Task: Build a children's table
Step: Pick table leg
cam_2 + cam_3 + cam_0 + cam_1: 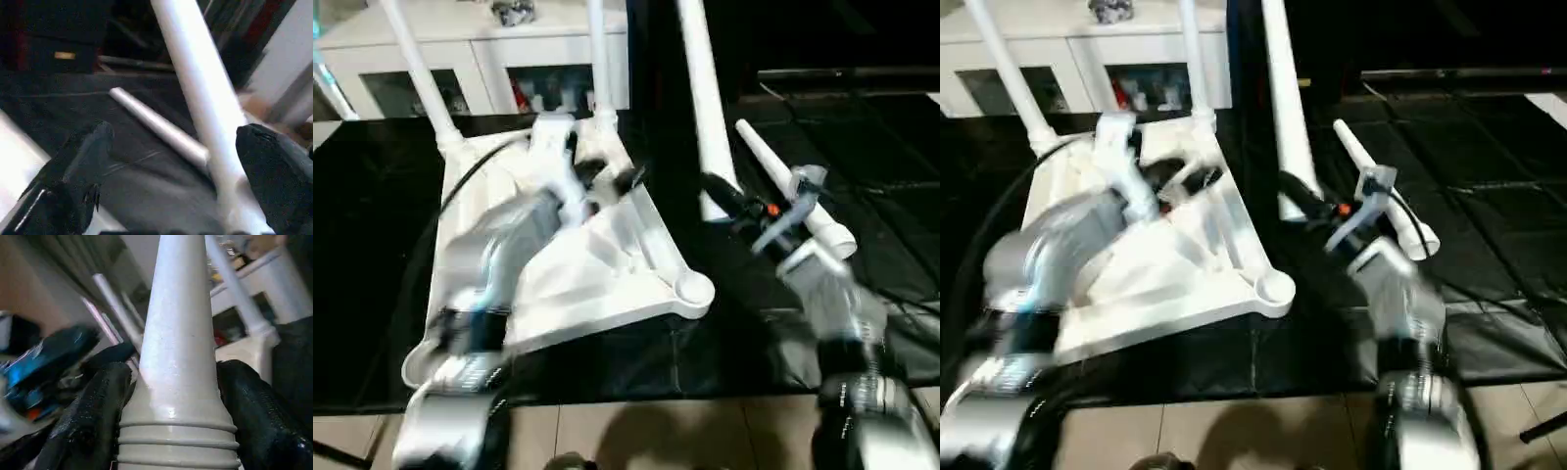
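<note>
White leg [178,362] in right gripper [171,416]

The room is dim, the black work table cover swallowing most light, while the white tabletop [607,264] and the cabinet [480,49] behind glare pale. Both silver forearms smear with motion blur — the left one [499,264] worst. Up close, a soft highlight runs down the tapered leg [178,342]; the background melts out of focus.
</note>
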Controlling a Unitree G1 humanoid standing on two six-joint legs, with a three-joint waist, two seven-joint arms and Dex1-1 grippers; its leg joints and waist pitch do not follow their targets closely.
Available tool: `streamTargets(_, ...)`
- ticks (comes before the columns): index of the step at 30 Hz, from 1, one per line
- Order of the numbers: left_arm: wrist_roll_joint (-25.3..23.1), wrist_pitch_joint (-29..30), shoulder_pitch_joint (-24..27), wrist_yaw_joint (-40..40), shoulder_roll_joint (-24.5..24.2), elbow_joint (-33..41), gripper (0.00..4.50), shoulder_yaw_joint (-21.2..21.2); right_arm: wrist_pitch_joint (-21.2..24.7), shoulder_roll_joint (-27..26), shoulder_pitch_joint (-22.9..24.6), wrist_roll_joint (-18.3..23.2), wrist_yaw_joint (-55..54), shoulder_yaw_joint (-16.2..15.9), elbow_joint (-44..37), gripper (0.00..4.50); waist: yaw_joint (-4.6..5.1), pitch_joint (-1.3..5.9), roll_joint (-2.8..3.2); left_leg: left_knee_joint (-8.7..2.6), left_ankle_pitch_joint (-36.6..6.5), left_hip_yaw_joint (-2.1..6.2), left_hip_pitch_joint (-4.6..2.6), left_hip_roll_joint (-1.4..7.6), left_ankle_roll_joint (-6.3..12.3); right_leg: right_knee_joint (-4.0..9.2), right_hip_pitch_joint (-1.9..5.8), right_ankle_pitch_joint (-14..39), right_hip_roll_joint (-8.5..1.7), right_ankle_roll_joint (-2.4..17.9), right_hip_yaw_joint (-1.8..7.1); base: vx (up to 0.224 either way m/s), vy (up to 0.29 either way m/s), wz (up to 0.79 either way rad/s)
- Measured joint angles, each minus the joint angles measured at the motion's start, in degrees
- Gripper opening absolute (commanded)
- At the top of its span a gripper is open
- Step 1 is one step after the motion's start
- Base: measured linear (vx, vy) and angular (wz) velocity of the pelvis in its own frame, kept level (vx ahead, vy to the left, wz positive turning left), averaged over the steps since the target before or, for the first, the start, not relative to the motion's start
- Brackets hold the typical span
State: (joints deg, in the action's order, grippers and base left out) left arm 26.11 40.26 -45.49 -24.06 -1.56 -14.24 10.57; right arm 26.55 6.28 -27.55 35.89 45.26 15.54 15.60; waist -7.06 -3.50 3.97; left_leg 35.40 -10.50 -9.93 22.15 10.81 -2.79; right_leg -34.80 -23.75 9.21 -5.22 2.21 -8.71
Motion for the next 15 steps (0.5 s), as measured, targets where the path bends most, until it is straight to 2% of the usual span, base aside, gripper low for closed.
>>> streamTargets(5, 3.7, 1.0, -4.7, 2.9, 2.9, -4.4, 4.50, 4.5, 2.9, -0.1, 3.7, 0.7, 1.2, -3.2, -6.3, 2.68, 0.28, 0.00, 0.01, 0.00, 0.0, 0.03, 0.01, -0.01, -0.08, 0.13, 0.05, -0.1, 0.00, -0.1, -0.05, 0.000, 0.000, 0.00)
streamTargets(8, 5.5, 1.4, -6.8, 3.6, 3.9, -5.8, 4.50, 5.4, 4.1, 0.1, 5.1, 0.5, 1.2, -5.9, -9.1, 2.68, 0.47, 0.01, 0.02, -0.08, -0.1, 0.04, 0.03, -0.01, -0.06, 0.43, 0.15, -0.1, 0.01, -0.2, -0.08, 0.000, 0.000, 0.00)
streamTargets(9, 5.7, 1.5, -7.0, 3.7, 4.1, -6.1, 4.21, 5.4, 4.3, 0.3, 5.2, 0.3, 1.1, -6.5, -9.4, 2.68, 0.47, 0.01, 0.02, -0.09, -0.1, 0.04, 0.05, -0.02, -0.04, 0.49, 0.18, -0.2, 0.01, -0.3, -0.08, 0.000, 0.000, 0.00)
streamTargets(10, 5.8, 1.6, -7.0, 3.7, 4.2, -6.4, 4.21, 5.4, 4.5, 0.3, 5.2, 0.1, 1.0, -6.8, -9.8, 2.68, 0.45, 0.01, 0.01, -0.10, -0.1, 0.04, 0.05, -0.02, 0.00, 0.59, 0.22, -0.2, 0.01, -0.3, -0.08, 0.000, 0.000, 0.00)
streamTargets(15, 8.1, 1.6, -7.3, 6.7, 5.4, -9.2, 3.94, 9.2, 3.5, 1.9, 5.1, -4.7, -1.6, -9.7, -10.5, 2.68, 0.44, 0.00, 0.00, -0.13, -0.1, 0.04, 0.11, -0.07, 0.20, 0.83, 0.32, -0.3, 0.00, -0.4, -0.07, 0.000, 0.000, 0.00)
